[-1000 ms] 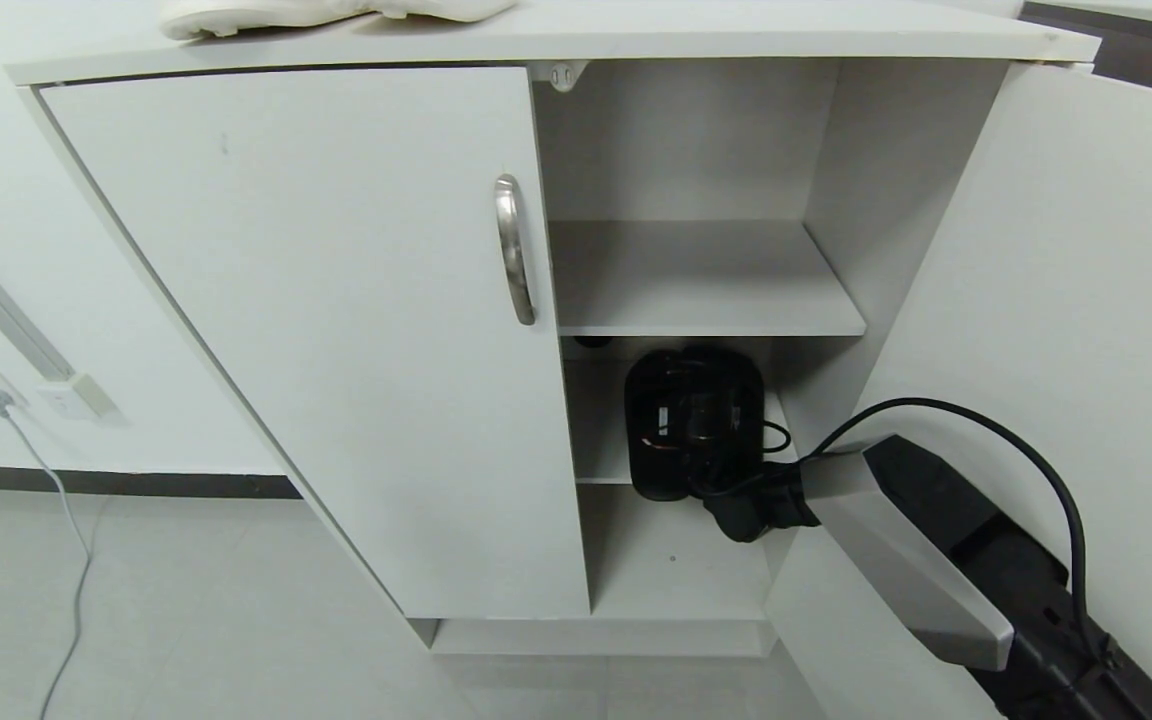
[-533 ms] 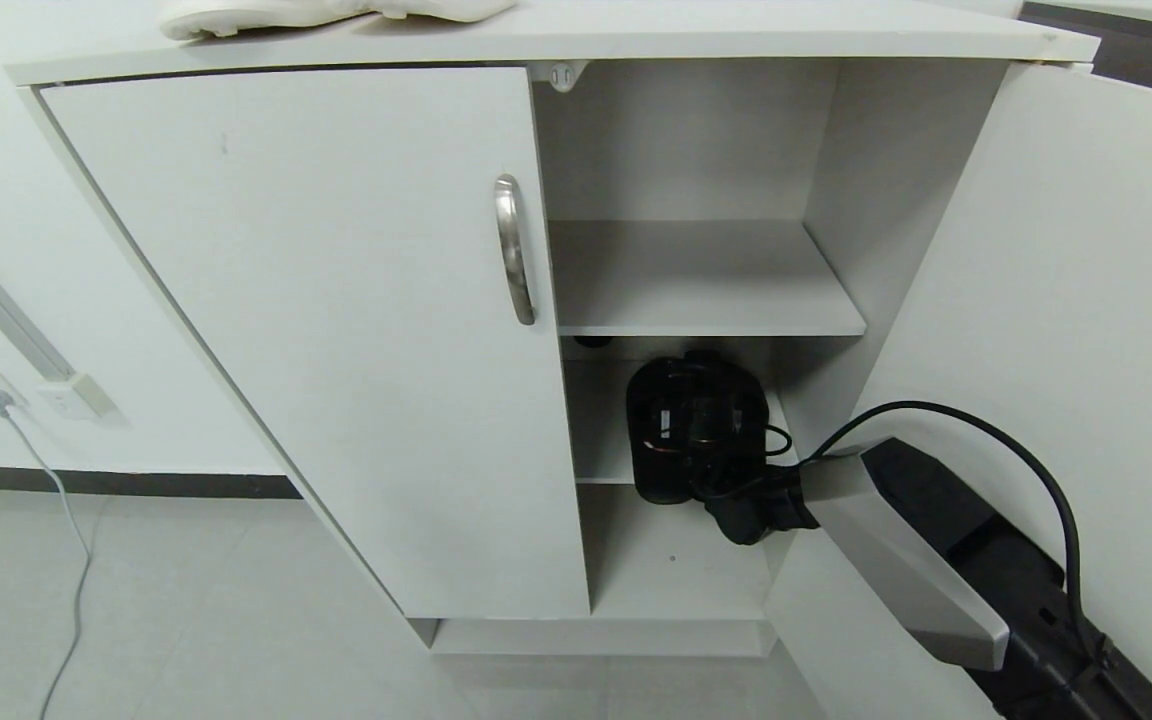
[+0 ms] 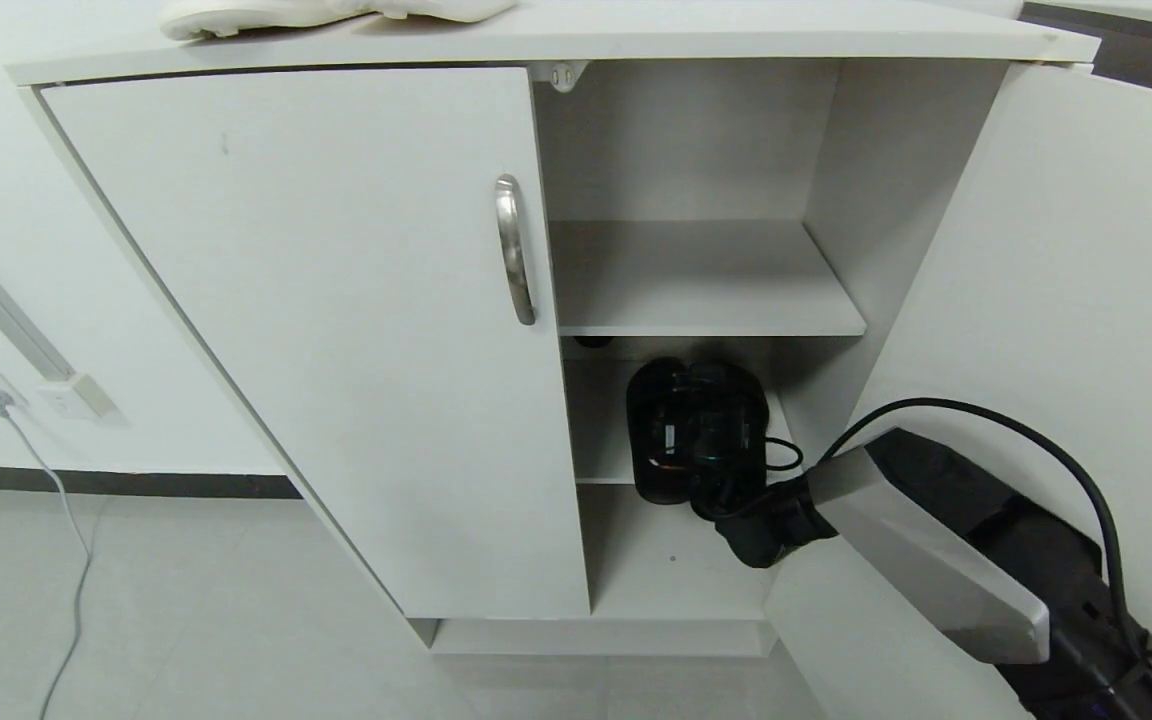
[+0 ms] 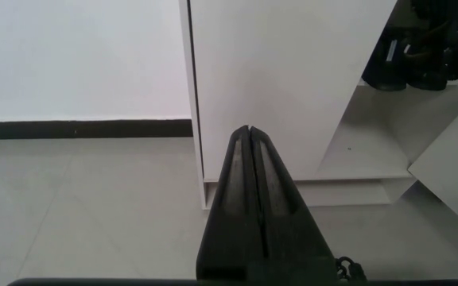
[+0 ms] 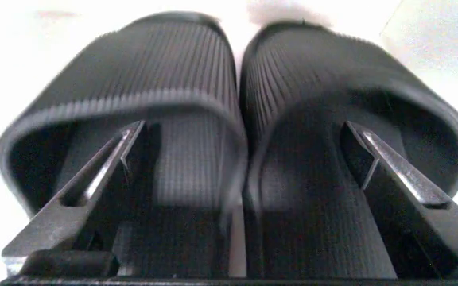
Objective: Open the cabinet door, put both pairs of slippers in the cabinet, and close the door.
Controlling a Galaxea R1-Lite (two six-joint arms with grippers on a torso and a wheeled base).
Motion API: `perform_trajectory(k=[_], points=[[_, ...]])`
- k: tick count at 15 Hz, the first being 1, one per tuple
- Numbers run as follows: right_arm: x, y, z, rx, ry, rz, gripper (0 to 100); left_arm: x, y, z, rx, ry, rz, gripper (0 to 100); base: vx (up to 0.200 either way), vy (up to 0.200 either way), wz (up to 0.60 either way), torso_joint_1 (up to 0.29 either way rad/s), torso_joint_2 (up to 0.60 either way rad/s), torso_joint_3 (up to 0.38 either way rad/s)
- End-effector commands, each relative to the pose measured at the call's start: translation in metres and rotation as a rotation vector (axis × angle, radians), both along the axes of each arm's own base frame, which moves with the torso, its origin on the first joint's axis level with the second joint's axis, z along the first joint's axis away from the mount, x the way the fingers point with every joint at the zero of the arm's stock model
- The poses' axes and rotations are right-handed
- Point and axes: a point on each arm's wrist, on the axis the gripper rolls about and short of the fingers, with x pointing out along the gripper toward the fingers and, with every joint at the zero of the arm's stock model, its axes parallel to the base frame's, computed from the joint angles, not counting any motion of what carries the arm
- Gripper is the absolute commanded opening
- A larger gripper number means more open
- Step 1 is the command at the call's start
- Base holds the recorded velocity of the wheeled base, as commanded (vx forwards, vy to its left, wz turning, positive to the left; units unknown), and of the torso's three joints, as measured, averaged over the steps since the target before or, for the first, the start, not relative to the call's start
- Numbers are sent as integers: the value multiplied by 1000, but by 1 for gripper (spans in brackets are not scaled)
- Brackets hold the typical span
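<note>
**Black slippers set on a cabinet shelf, right gripper spread open**

Head view: the cabinet stands with its right door swung open. The black slippers sit side by side on the second shelf. A white pair waits on top.

Left wrist view: the left gripper is pressed together, idle, near the floor, clear of the opening.

Right wrist view: the right gripper has its fingers apart, one inside each slipper, probably to let go.

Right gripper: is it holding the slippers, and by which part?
Apparently nothing: the right gripper is open, a finger inside each of the black slippers, which rest on the middle shelf.
</note>
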Motion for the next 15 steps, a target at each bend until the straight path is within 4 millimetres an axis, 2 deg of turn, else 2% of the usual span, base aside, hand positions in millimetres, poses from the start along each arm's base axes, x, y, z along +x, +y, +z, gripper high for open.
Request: perform_trajectory(k=[1,3,5,6,7,10,12,15], points=[[-27,-4,28,14,-20,23,100,0,0,0,2,1,0,0,0,0,0,0,0,0],[-46,-12,34,12,-20,33,100,0,0,0,2,1,0,0,0,0,0,0,0,0],[-79,-21,39,9,-12,59,100,0,0,0,5,1,-2,0,0,0,0,0,0,0],[-87,-24,38,6,-9,65,100,0,0,0,5,1,-2,0,0,0,0,0,0,0],[-109,-30,39,1,-1,86,100,0,0,0,5,1,-2,0,0,0,0,0,0,0],[-149,-30,44,1,-4,148,100,0,0,0,3,1,-2,0,0,0,0,0,0,0],[-158,-27,45,7,-7,169,100,0,0,0,3,1,-3,0,0,0,0,0,0,0],[-158,-24,30,-11,17,173,100,0,0,0,5,1,-3,0,0,0,0,0,0,0]])
